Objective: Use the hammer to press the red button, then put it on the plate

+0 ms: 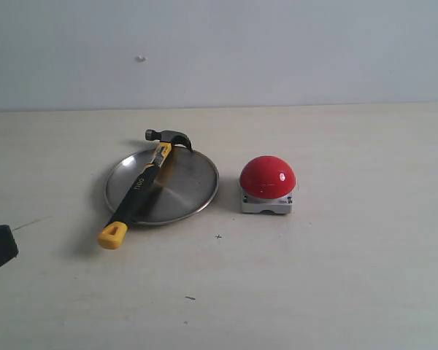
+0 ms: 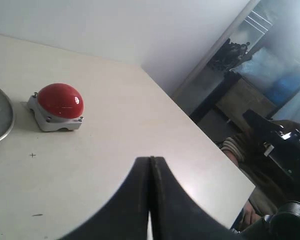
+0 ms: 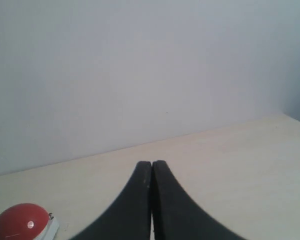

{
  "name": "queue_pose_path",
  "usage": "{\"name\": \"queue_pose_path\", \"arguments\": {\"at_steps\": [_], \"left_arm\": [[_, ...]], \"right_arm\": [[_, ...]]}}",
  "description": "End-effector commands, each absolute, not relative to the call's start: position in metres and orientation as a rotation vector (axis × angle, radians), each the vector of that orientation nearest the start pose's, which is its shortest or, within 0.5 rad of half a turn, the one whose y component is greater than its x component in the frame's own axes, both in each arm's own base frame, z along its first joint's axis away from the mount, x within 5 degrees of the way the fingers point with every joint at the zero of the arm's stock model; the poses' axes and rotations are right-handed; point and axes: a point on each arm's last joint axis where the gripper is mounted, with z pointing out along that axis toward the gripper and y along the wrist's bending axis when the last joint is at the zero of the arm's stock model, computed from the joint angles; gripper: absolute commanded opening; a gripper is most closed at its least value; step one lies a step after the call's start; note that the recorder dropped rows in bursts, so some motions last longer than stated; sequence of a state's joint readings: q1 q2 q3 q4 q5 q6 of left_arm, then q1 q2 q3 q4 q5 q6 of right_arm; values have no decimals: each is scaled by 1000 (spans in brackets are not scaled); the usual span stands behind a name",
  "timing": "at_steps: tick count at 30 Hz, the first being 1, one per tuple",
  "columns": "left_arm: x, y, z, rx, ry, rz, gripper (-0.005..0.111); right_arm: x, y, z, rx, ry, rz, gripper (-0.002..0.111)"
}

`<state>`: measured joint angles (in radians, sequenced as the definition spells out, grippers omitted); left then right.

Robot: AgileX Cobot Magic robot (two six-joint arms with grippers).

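Jaws on both arms are seen shut, pad against pad, with nothing held; both are positioned well apart from the objects. Hammer (image 1: 140, 184) is laid diagonally across the plate (image 1: 193, 191), with the head beyond the far rim and the yellow butt end past the near-left rim, over the worktop (image 1: 336, 277). Red button (image 1: 267, 176) is set near the plate's right side, not touching it. Hammer is judged stiff and head-heavy, its black grip section probably non-slip. Hold is best taken on the handle, toward the head, so tipping is limited. The light plate may be shifted on lift.
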<state>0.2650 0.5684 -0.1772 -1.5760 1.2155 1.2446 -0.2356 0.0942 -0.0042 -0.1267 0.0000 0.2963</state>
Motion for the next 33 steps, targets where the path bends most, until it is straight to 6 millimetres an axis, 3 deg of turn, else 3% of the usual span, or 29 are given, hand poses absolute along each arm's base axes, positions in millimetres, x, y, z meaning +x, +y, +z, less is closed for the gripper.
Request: {"name": "queue_pose_path", "arguments": {"at_steps": [1,10,12,14,18,20,23,25,27,33], "left_arm": [[79,-67,247,329,1777,-1171,0],[79,-67,247,329,1777,-1171,0],[79,-67,247,329,1777,-1171,0],[79,-67,247,329,1777,-1171,0],[79,-67,247,329,1777,-1171,0],[79,-67,247,329,1777,-1171,0],[79,-67,247,329,1777,-1171,0],[79,-67,247,329,1777,-1171,0],[79,-67,247,329,1777,-1171,0],[79,-67,247,329,1777,-1171,0]], "right_arm": [[62,-16,207,319,1554,-67,0],[62,-16,203,308,1598,-93,0],[62,-15,210,283,1526,-90,0],[59,-12,230,260,1297,-30,0],[35,-4,309,212,858,118,0],[21,4,347,114,835,57,0],[14,4,366,128,986,-45,0],[16,-6,358,234,1100,-101,0],[25,-17,333,335,1247,-180,0],[49,-3,286,115,1250,-83,0]]}}
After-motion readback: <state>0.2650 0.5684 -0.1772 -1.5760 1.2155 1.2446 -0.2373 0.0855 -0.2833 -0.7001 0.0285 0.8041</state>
